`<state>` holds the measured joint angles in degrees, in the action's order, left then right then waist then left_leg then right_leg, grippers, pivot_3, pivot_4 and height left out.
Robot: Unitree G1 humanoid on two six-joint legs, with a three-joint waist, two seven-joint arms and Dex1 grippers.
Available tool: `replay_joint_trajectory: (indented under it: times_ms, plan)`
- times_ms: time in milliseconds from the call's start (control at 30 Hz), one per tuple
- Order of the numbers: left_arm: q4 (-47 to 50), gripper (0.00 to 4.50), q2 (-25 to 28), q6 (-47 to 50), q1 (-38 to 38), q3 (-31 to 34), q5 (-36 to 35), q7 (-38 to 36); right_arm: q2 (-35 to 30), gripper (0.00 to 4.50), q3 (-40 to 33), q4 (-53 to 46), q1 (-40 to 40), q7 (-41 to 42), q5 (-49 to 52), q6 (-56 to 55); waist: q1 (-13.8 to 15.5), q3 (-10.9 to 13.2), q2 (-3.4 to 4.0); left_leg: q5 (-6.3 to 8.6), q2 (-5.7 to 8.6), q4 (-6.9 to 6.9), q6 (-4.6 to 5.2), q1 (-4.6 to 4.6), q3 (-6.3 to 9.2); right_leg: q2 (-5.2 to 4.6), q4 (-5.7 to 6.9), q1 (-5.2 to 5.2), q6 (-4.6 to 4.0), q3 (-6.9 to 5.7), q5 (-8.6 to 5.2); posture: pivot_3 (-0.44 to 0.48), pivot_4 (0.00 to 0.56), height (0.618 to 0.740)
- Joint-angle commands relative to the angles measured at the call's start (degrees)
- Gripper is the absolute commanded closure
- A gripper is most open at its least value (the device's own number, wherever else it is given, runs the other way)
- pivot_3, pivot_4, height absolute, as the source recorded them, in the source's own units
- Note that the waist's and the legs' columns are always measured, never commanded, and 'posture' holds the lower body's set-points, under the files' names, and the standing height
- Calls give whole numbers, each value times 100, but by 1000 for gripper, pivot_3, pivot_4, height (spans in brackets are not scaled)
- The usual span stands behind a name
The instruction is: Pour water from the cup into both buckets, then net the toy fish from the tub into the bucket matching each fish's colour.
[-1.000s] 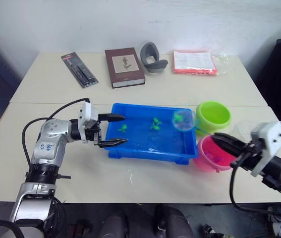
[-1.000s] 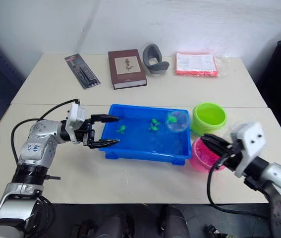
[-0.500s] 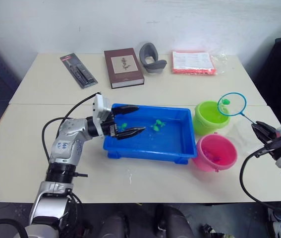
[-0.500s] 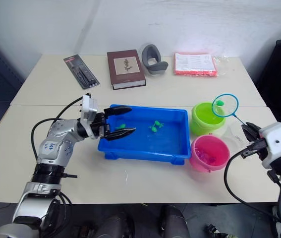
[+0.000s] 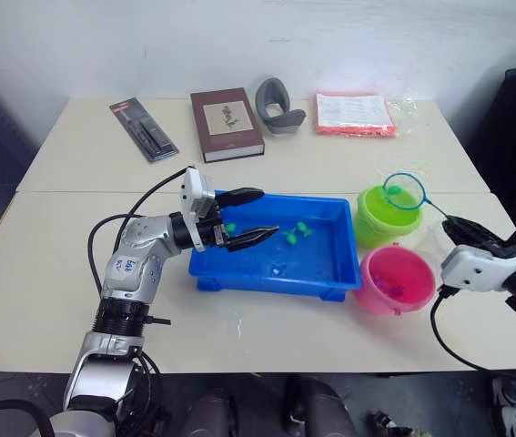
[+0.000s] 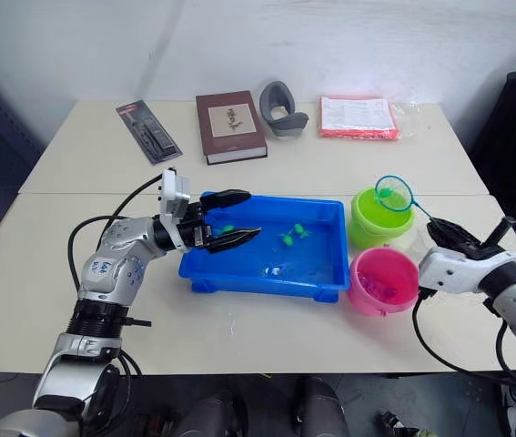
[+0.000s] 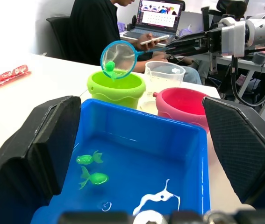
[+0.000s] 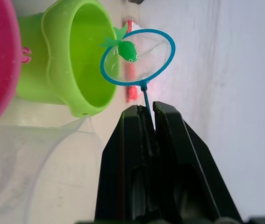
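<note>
the right hand [image 6: 447, 233], clamped on the net [image 6: 393, 193], has swung its green fish [image 8: 127, 49] over the green bucket [image 6: 381, 218], ready to tip, while the left hand [image 6: 239, 217] gapes wide over the tub [image 6: 267, 280].

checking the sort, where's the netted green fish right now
In the net held by the right gripper, the green fish hangs over the lime green bucket.

Bright, even indoor light, soft shadows, head views sharp, wrist foregrounds blurred
</note>
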<state>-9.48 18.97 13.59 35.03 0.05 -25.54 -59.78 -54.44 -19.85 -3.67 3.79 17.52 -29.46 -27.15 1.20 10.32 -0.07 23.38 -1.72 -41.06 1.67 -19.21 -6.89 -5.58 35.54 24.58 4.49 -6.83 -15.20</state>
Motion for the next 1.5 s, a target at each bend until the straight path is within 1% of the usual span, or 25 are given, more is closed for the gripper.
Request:
replay_joint_trajectory:
  times_ms: [33, 100, 200, 300, 433, 500, 667, 767, 833, 867, 900, 967, 1000, 1067, 1200, 1300, 1367, 1500]
  plan:
    - [281, 27, -35, -252, -11, 7, -110, -160, -196, 4500, -59, 137, 107, -438, -405, -319, 6, 0, 0, 0, 0, 0, 0, 0, 0, 0, 0, 0, 0, 0, 0, 0, 150, 740]
    - [284, 27, -45, -284, -10, 21, -123, -173, -274, 4500, -157, 165, 253, -516, -478, -456, 10, 0, 0, 0, 1, 1, 0, -1, 0, 0, -1, 0, 0, 0, 0, 0, 150, 740]
    - [218, 27, -63, -379, 40, 35, -88, -171, -359, 4500, -494, 142, 589, -811, -703, -612, 4, 0, 0, -1, 0, 1, -1, -1, -1, 1, -1, 0, 0, 1, 0, 0, 150, 740]
    - [175, 27, -95, -406, 54, 14, -92, -194, -375, 4500, -480, 121, 727, -877, -696, -695, -3, 0, 0, -2, -1, 2, -3, 0, -1, 2, -2, 0, 0, 3, 0, 0, 150, 740]
    - [198, 27, -131, -420, 49, -43, -72, -202, -310, 4500, -356, -46, 638, -836, -579, -662, -9, 0, 0, -3, -1, 2, -5, 2, -3, 3, -4, 1, 0, 7, 0, 0, 150, 740]
    - [202, 27, -132, -423, 48, -33, -75, -182, -288, 4500, -546, -52, 680, -917, -584, -603, -9, 0, 0, -3, -2, 2, -6, 2, -2, 4, -4, 1, -1, 7, -1, 0, 150, 740]
    - [166, 27, -104, -447, 31, -29, -55, -184, -372, 4500, -661, 80, 588, -991, -579, -550, 0, 0, 0, -4, -2, 2, -6, 1, -2, 3, -4, 0, -1, 7, -1, 0, 150, 740]
    - [156, 27, -129, -461, 32, -24, -52, -137, -447, 4500, -584, 106, 564, -882, -459, -608, 1, 0, 0, -4, -1, 1, -6, 1, -2, 2, -4, 0, -1, 7, -1, 0, 150, 740]
    - [155, 27, -123, -468, 33, -33, -48, -140, -414, 4500, -699, 119, 573, -789, -262, -449, 0, 0, 0, -4, -2, 2, -6, 1, 0, 3, -4, 0, -1, 6, -1, 0, 150, 740]
    - [158, 27, -97, -464, 22, -4, -55, -132, -269, 4500, -723, -38, 542, -514, 353, -193, 0, 0, 0, -4, -2, 2, -6, 1, 0, 3, -4, 1, -1, 6, -1, 0, 150, 740]
    - [161, 27, -35, -462, 0, 35, -57, -145, -115, 4500, -659, -323, 514, -122, 1199, 172, -1, 0, 0, -4, -2, 2, -6, 1, 0, 3, -4, 1, -1, 6, -1, 0, 150, 740]
    - [118, 27, 157, -465, -52, 120, -41, -222, 7, 4500, -435, -1081, 478, 675, 2745, 971, -5, 2, 1, -4, -4, 2, -6, 1, 4, 5, -5, 0, -1, 3, -1, 0, 150, 740]
    - [84, 27, 274, -481, -79, 154, -26, -277, 20, 4500, -348, -1473, 460, 976, 3307, 1429, -25, 4, 7, -4, -6, 0, -6, 1, 6, 6, -2, 0, -1, 0, -1, 0, 150, 740]
    - [-28, 27, 518, -506, -104, 222, -19, -417, -74, 4500, -208, -2057, 308, 1378, 3884, 2263, -66, 7, 12, -4, -9, 0, -6, 4, 8, 6, -1, 0, -3, 2, -2, 0, 150, 740]
    - [-207, 27, 921, -560, -112, 268, 11, -669, -562, 4500, 320, -2762, 38, 2019, 4081, 3858, -93, 7, 12, -4, -8, -3, -5, 3, 15, -4, 0, -1, -7, -5, -3, 0, 150, 740]
    - [-361, 27, 1057, -622, -32, 254, 48, -778, -760, 4500, 958, -2974, -595, 2042, 3647, 4448, -31, 9, 10, 1, -2, -9, 4, -5, 22, -13, -1, 0, -7, -14, -3, 0, 150, 740]
    - [-419, 27, 1073, -636, 10, 262, 38, -802, -933, 4500, 1430, -3033, -982, 2218, 3418, 4921, -17, 10, 11, 3, 3, -11, 8, -4, 20, -18, -1, 0, -7, -14, -3, 0, 150, 740]
    - [-414, 27, 1022, -671, 7, 224, 53, -784, -845, 4500, 2309, -2857, -1864, 2242, 2745, 5268, 5, 11, 6, 4, 2, -13, 9, -15, 22, -22, -2, 3, -6, -24, -3, 0, 150, 740]
